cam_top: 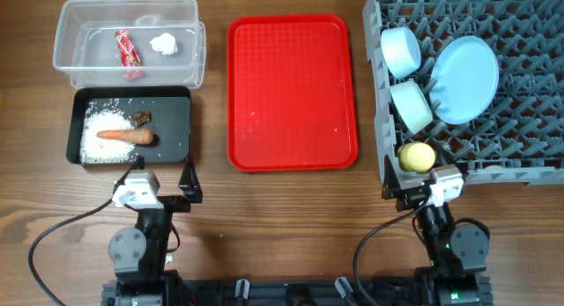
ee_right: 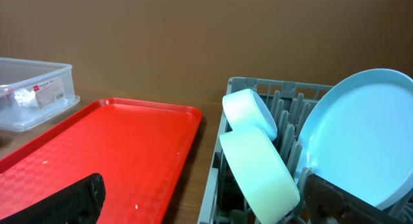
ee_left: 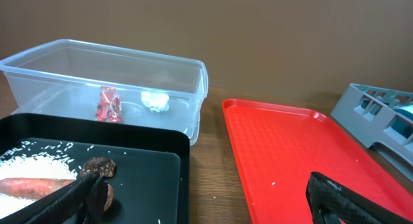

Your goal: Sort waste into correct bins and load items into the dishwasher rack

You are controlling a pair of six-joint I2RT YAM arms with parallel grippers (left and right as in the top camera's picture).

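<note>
The left hand [cam_top: 160, 178] and right hand [cam_top: 414, 187] rest wide open and empty at the near edge of the surface [cam_top: 291, 227]. The yellow cup [cam_top: 417, 156] sits in the near-left corner of the dishwasher rack [cam_top: 520, 138], directly ahead of the right hand, which is the nearer one. The carrot piece [cam_top: 123, 136] lies crosswise in the black tray [cam_top: 132, 92], ahead of the left hand.

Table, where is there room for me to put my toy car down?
The red tray is almost bare, just a few white specks. Bare wood also runs between it and the black tray, between it and the dishwasher rack, and along its front edge. Crowded: the rack's left side, with bowls, plate and yellow cup.
</note>
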